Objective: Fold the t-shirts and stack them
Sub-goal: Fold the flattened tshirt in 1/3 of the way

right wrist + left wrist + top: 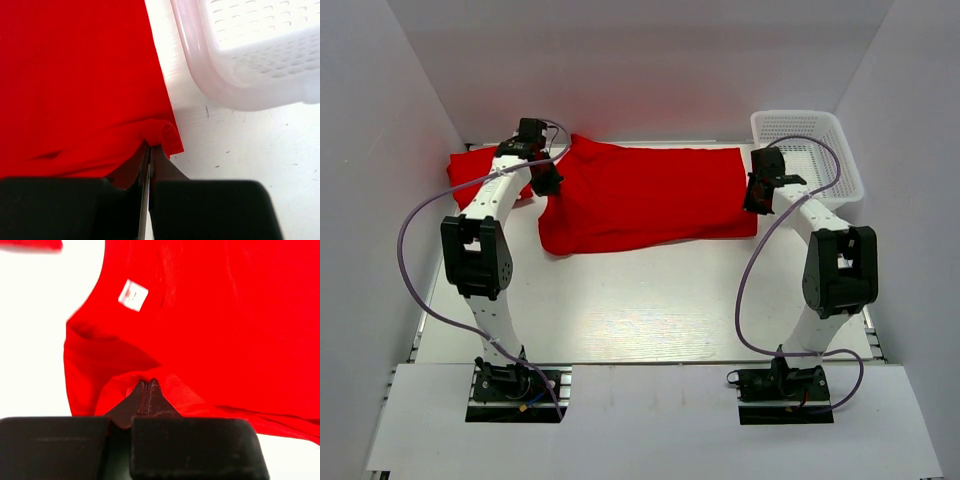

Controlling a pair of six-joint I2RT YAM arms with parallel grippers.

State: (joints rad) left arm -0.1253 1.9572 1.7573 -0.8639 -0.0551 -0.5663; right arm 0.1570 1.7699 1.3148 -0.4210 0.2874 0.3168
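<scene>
Across the upper middle of the overhead view, a red t-shirt (650,195) lies spread sideways on the white bench (640,300), wrinkled along its lower edge. The left arm (480,255) reaches to the shirt's left end. In the left wrist view its jaws are pressed together on a raised fold of red cloth, and a small white label (133,294) shows at the upper left of that frame. The right arm (835,265) reaches to the shirt's right end. In the right wrist view its jaws are closed on the corner of the shirt's edge. A white lattice basket (795,116) sits in the upper right, near that corner but apart from it. A second red t-shirt (470,170) lies folded in the upper left, partly behind the left arm.
</scene>
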